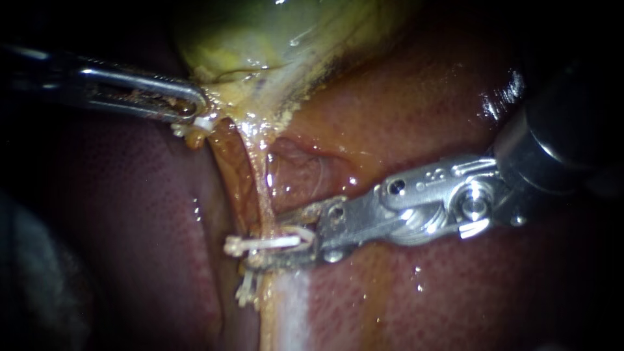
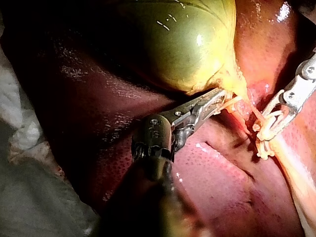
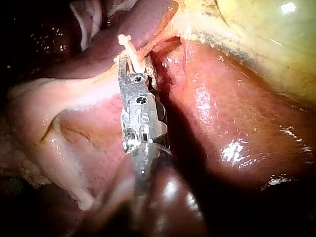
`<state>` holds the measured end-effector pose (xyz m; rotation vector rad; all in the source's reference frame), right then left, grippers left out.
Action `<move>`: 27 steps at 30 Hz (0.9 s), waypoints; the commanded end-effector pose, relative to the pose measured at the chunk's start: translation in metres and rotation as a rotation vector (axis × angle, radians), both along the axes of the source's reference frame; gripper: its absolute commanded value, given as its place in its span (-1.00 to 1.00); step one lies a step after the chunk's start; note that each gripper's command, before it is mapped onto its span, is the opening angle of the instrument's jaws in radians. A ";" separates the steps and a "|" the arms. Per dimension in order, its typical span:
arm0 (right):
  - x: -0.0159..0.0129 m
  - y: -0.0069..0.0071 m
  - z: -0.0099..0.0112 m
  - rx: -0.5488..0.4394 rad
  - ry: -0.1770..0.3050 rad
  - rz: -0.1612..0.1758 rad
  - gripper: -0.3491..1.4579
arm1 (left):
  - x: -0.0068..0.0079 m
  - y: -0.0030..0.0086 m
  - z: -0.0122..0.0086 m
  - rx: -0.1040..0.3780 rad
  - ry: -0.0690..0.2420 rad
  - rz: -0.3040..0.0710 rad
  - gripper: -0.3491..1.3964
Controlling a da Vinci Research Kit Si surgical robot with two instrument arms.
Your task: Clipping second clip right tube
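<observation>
White clip (image 1: 266,244) in right tool (image 1: 276,248) part-hides tube (image 1: 261,185); left tool (image 1: 195,109) grips gallbladder (image 1: 260,32)

Endoscope: close over the liver (image 1: 422,104), facing along the tube (image 1: 263,188) toward the gallbladder (image 1: 260,32) at the far end.
Left wrist: behind the left instrument (image 2: 217,101), looking along its shaft at the gallbladder's neck, from near.
Right wrist: behind the right instrument (image 3: 131,66), looking along its shaft, very near the tissue.
Shared: all three views take in the tube, the white clip (image 1: 266,244) and the gallbladder's lower end.
</observation>
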<state>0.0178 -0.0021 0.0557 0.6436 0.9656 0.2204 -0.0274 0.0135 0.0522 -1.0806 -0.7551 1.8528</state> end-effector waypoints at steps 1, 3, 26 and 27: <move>0.0000 0.0000 0.0000 0.005 -0.003 0.002 -0.46 | 0.0000 0.0000 0.0000 0.000 0.000 0.000 -1.00; 0.0000 0.0000 0.0001 0.022 -0.009 0.005 -0.29 | 0.0000 0.0000 0.0000 0.000 0.000 0.000 -1.00; -0.0011 0.0008 0.0026 0.337 0.125 0.195 -0.06 | 0.0001 0.0000 0.0000 0.000 0.000 0.000 -1.00; -0.0010 0.0008 0.0026 0.350 0.129 0.201 -0.06 | 0.0001 0.0000 0.0000 0.000 0.000 0.000 -1.00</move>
